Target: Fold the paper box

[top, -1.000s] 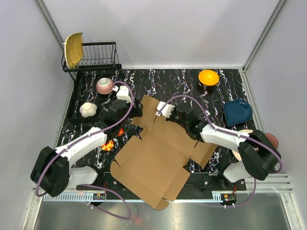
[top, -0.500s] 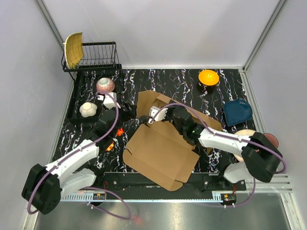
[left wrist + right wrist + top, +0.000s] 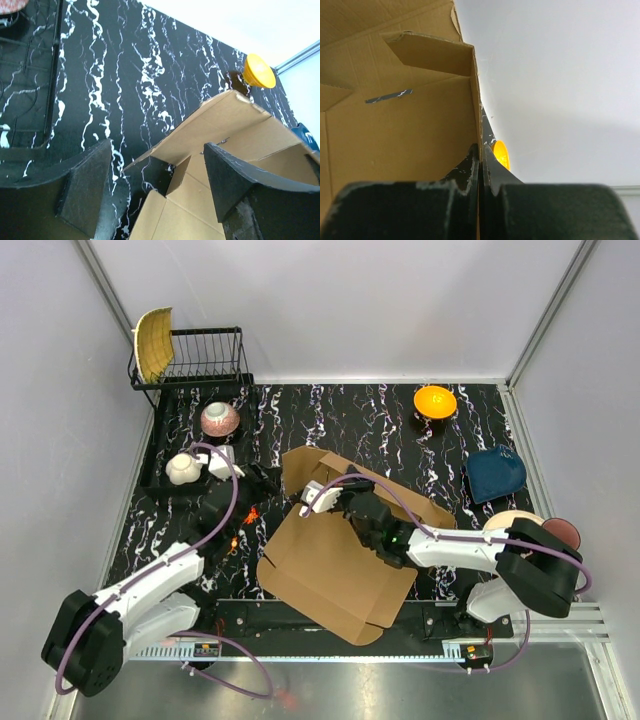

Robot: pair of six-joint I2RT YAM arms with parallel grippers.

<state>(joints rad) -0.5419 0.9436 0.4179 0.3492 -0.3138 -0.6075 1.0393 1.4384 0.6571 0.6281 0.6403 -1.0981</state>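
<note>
The paper box (image 3: 335, 570) is a large brown cardboard mailer lying half folded in the middle of the table, with one panel raised over another. My right gripper (image 3: 338, 502) is shut on the edge of a raised panel. In the right wrist view the fingertips (image 3: 481, 152) pinch the thin cardboard wall (image 3: 395, 115). My left gripper (image 3: 265, 480) is open and empty just left of the box's far left corner. In the left wrist view the box corner (image 3: 210, 130) lies ahead between the spread fingers (image 3: 85, 190).
An orange bowl (image 3: 435, 400) sits at the back right and a blue bowl (image 3: 496, 474) at the right. Plates (image 3: 520, 525) lie by the right arm. A dish rack (image 3: 200, 355), a pink bowl (image 3: 220, 418) and a white bowl (image 3: 183, 468) are at the back left.
My right gripper has risen a little with the panel. The box has shifted right. My left gripper has moved a little to the left.
</note>
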